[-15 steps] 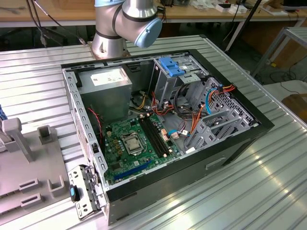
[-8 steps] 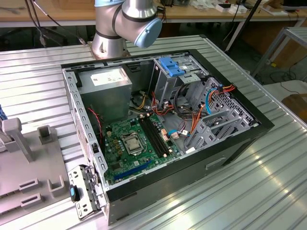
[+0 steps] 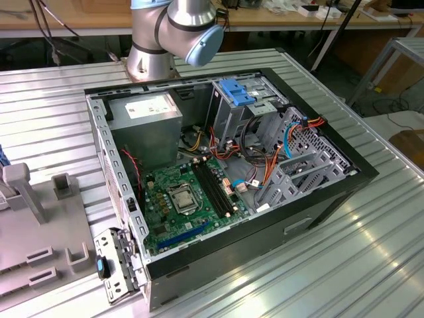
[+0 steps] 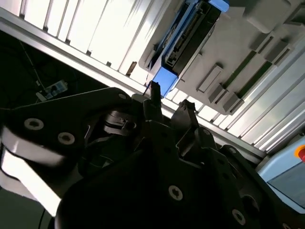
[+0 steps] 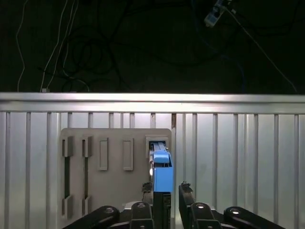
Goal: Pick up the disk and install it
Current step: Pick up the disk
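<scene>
- cables (image 3: 265, 158) are my worry in the exterior view. the open computer case (image 3: 265, 248) sits mid frame on the ribbed metal table (image 3: 344, 271). loose orange, red and blue wires hang around the grey drive cage (image 3: 298, 173) at the exterior view's right, just below the light-blue bracket (image 3: 236, 91). i'd guess a drive going in there could snag or pinch one.
- same view: the arm (image 3: 175, 30) stands at the upper middle of the frame. the grey fixture plate (image 3: 23, 265) lies at the exterior view's left, well apart from the cage. that's a long carry if the grip turns out weak.
- second wrist view: the disk (image 4: 188, 38) stands on edge in a slot of the plate, blue end tab toward the gripper (image 4: 169, 99). the hand looks released, with the fingertips (image 4: 153, 90) right by the tab and a gap between them. seems to me it would catch mostly the plastic tab end, which could flex or slip.
- first wrist view: the gripper (image 5: 166, 193) straddles the disk (image 5: 162, 169), one finger each side. there's a sliver of daylight on one side, so it's not clenched. the disk looks a touch off centre between the fingers (image 5: 185, 191). closing could shove it against the slot wall and leave it tilted or jammed.
</scene>
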### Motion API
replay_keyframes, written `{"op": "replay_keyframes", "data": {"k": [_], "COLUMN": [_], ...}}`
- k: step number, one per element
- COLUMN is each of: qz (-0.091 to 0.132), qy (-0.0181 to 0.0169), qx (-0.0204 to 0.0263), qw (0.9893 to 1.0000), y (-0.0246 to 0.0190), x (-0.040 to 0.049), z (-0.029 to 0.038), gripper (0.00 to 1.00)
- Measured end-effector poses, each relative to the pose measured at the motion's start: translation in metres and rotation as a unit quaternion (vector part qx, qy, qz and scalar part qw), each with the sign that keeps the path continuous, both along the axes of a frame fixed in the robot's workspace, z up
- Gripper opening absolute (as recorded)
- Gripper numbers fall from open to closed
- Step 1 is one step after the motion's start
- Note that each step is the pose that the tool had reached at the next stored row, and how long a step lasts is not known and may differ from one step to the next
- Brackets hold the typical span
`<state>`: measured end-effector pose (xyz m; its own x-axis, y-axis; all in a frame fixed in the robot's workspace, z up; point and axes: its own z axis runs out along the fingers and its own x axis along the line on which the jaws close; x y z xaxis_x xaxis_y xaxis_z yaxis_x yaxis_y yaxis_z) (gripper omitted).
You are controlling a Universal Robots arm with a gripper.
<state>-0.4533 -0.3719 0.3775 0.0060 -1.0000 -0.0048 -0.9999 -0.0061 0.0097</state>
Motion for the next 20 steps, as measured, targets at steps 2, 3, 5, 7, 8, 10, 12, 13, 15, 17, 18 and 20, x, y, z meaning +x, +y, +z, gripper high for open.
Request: {"op": "replay_keyframes", "data": {"k": [2,3,5,7,8,10,12,13,15,17,18,20], "qz": [0.002,0.004,0.008,0.019,0.031,0.037,0.037,0.037,0.037,0.031,0.023,0.008], "qy": [0.0,0.0,0.0,0.0001,0.0001,-0.0019,-0.0082,-0.0113,-0.016,-0.016,-0.0159,-0.0159], "qx": [-0.0001,-0.0002,-0.0003,-0.0003,-0.0003,-0.0004,-0.0006,-0.0007,-0.0009,-0.001,-0.0011,-0.0014], "qw": [1.0,1.0,1.0,0.9998,0.9995,0.9993,0.9993,0.9992,0.9992,0.9994,0.9996,0.9998], "y": [-0.0003,-0.0004,-0.0004,-0.0004,-0.0004,-0.0005,-0.0005,-0.0005,-0.0005,-0.0006,-0.0005,-0.0004], "x": [0.0,0.0,0.0,0.0,0.0001,-0.0003,-0.001,-0.0012,-0.0027,-0.0031,-0.0032,-0.0032], "z": [-0.0048,-0.0068,-0.011,-0.0171,-0.0188,-0.0224,-0.024,-0.0246,-0.0289,-0.0324,-0.0346,-0.039], "gripper": [0.49,0.49,0.55,0.62,0.62,0.62,0.62,0.62,0.62,0.62,0.62,0.62]}}
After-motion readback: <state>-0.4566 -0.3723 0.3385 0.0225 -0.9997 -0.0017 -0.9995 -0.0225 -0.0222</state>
